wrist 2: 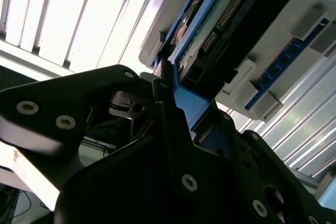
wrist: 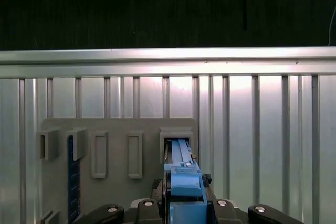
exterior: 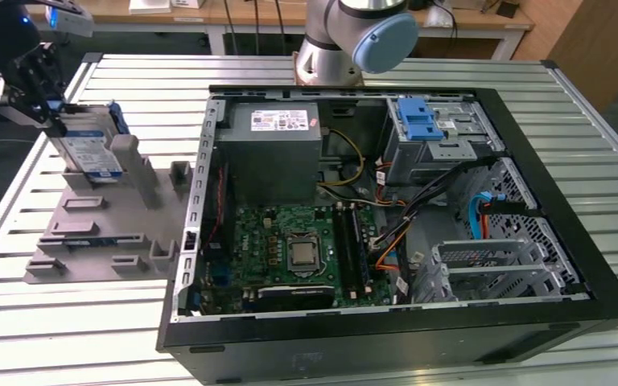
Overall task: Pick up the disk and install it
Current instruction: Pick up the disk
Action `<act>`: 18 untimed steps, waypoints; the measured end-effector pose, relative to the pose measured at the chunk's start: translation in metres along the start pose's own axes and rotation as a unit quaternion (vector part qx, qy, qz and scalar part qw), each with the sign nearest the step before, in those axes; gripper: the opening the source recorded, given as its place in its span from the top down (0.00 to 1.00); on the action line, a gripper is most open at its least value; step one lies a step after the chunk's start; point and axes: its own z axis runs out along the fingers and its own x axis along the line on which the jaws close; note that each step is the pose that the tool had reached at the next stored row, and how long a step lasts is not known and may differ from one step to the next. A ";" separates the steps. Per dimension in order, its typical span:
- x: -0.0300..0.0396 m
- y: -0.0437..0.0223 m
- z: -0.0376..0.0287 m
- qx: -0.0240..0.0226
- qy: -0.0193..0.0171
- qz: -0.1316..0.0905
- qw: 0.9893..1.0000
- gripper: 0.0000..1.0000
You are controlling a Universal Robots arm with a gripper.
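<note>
Rack: grey slotted rack (exterior: 94, 241) on the table at the exterior view's left; the disk (exterior: 86, 149) stands in its far slot.
Case: open computer case (exterior: 395, 334), right of the rack, holds a circuit board (exterior: 277, 229) and a power box (exterior: 274, 157).
Disk: long axis upright, blue handle up.
Claw: gripper (exterior: 49, 111) clamped on the disk's handle.

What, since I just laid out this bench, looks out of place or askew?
Nothing stands out. The disk stands on edge in the grey fixture at the exterior view's left, the gripper closed on its blue handle; the computer case lies open.
</note>
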 end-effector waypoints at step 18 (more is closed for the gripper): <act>0.0001 -0.0001 -0.0093 0.000 0.000 0.000 1.000 0.64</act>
